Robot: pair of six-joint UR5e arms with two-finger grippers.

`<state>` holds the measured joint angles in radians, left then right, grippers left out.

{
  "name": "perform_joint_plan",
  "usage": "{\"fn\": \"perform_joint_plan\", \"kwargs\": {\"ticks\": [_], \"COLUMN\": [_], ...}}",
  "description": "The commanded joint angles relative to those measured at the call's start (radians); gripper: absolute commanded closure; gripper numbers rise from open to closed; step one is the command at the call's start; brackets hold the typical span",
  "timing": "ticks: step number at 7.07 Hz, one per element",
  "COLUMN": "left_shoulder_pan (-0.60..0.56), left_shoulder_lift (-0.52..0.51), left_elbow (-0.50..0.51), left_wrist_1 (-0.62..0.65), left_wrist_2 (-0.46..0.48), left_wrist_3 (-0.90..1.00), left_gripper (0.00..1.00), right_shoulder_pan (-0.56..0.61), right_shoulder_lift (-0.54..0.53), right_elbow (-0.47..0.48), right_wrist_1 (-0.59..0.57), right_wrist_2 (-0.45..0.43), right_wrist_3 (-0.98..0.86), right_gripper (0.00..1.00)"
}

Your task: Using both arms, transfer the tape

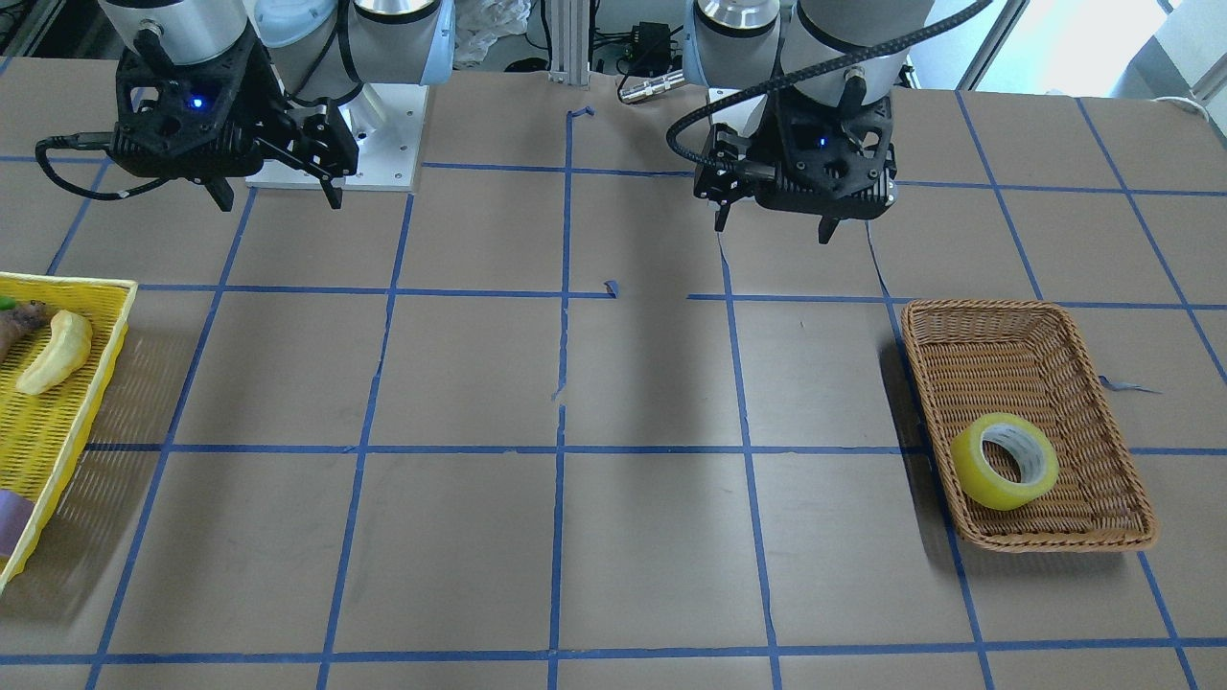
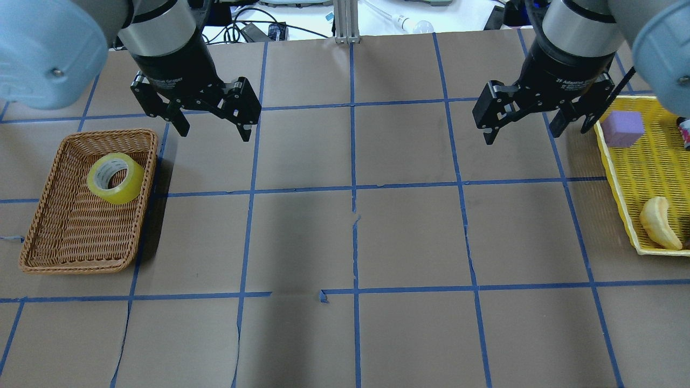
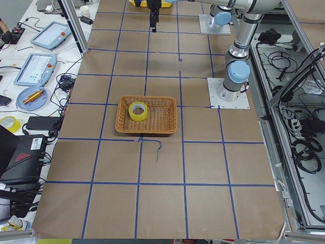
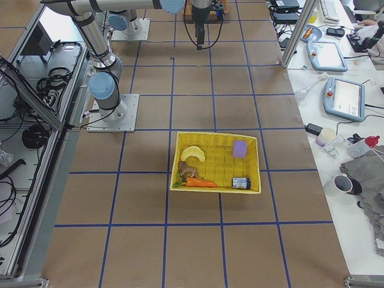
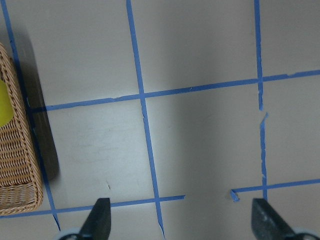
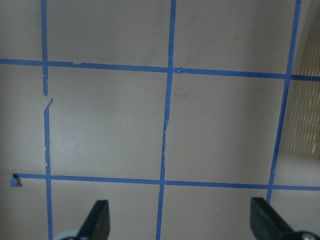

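Observation:
The yellow tape roll [image 1: 1005,462] with a white core lies flat in a brown wicker basket [image 1: 1016,311] on the robot's left side. It also shows in the overhead view [image 2: 115,178] and the exterior left view [image 3: 137,111]. My left gripper [image 2: 214,132] hangs open and empty above the table, beside the basket's far inner corner [image 2: 145,134] and apart from the tape. My right gripper [image 2: 522,134] hangs open and empty on the other side. In the left wrist view the basket [image 5: 17,165] and a sliver of the tape [image 5: 4,102] sit at the left edge.
A yellow mesh basket [image 2: 620,199] at the robot's right holds a banana [image 2: 659,222], a purple block [image 2: 622,128], a carrot [image 4: 201,183] and other small items. Blue tape grid lines cross the brown table. Arm bases stand at the robot's edge.

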<state>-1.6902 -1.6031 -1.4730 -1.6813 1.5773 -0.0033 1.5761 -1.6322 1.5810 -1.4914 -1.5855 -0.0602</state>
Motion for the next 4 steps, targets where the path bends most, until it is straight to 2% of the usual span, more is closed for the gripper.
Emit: {"fn": "perform_joint_plan", "kwargs": {"ticks": [1, 4], "left_shoulder_pan": [0.009, 0.029], "left_shoulder_lift": [0.017, 0.022], "left_elbow": [0.014, 0.016], "left_wrist_1": [-0.041, -0.046], "left_wrist_2": [-0.039, -0.034], "left_wrist_3": [-0.004, 0.009], "left_gripper": [0.0, 0.0], "right_shoulder_pan": [-0.001, -0.001], "right_shoulder_lift": [0.002, 0.003], "right_elbow": [0.001, 0.002], "right_wrist_1": [-0.001, -0.001], "right_wrist_2": [0.001, 0.002], "right_wrist_3": [-0.003, -0.001], "right_gripper": [0.0, 0.0]}}
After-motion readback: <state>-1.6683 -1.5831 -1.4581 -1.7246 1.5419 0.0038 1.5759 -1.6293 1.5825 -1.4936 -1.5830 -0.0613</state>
